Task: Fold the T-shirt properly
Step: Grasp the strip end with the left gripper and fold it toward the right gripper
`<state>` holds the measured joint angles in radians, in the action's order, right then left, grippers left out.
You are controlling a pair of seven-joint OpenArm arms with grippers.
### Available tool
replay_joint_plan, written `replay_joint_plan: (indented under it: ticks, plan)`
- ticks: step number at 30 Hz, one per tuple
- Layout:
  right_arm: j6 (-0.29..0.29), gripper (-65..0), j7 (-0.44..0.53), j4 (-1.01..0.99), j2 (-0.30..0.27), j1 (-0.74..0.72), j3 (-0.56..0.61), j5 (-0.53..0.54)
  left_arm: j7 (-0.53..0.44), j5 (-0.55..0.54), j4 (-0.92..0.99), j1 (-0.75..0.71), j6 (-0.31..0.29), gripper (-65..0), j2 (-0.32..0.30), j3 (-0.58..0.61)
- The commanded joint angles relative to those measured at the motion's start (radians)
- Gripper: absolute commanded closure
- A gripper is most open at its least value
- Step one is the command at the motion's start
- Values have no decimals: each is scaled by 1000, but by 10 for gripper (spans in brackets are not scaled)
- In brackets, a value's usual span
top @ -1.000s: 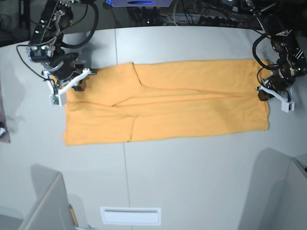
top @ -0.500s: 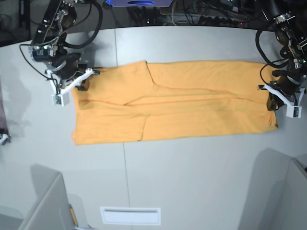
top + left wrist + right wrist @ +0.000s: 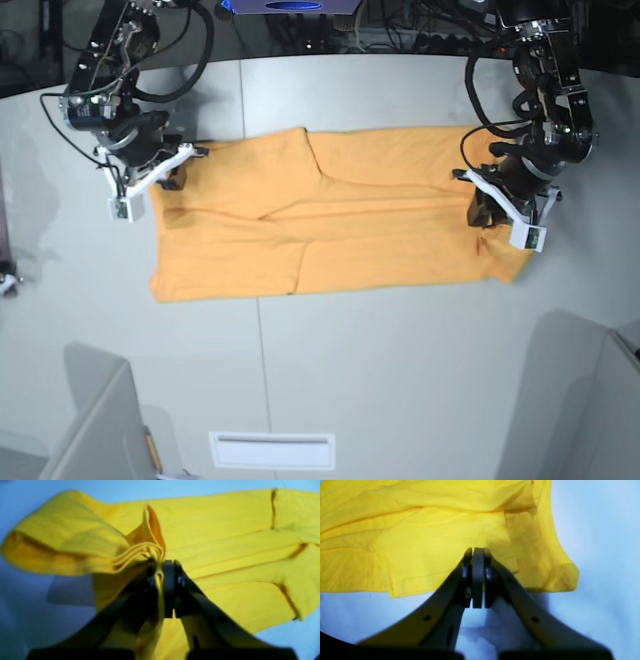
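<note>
Orange-yellow cotton T-shirt [image 3: 330, 215] stretched flat on the pale grey surface [image 3: 400, 360]
Left gripper [image 3: 160, 573] jaws clamp bunched fabric at one end; right gripper [image 3: 478, 555] jaws shut and empty above the cloth near the opposite end

No readable txt, labels or nos. in any view

Even overhead light, soft shadows under arms on the table [image 3: 400, 350]. Wrist views blue-tinted, oversaturated; near gripper parts dark and blurred, cloth edges soft. Base view sharp.
</note>
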<state>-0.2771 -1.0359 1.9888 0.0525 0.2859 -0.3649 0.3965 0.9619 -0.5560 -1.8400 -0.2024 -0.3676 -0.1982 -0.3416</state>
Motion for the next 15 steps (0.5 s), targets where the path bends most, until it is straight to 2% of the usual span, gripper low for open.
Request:
replay_joint_plan:
  ticks: [1, 7, 15]
  plan:
    - [-1, 0, 19, 14, -4, -7, -3, 12, -22, -20, -19, 17, 9, 0, -7, 26]
    - [-1, 0, 19, 14, -4, -4, -3, 12, -21, -23, -16, 60, 66, 0, 22, 143]
    - [-1, 0, 19, 14, -4, -7, -3, 11, -19, -20, -10, 102, 69, 0, 76, 249]
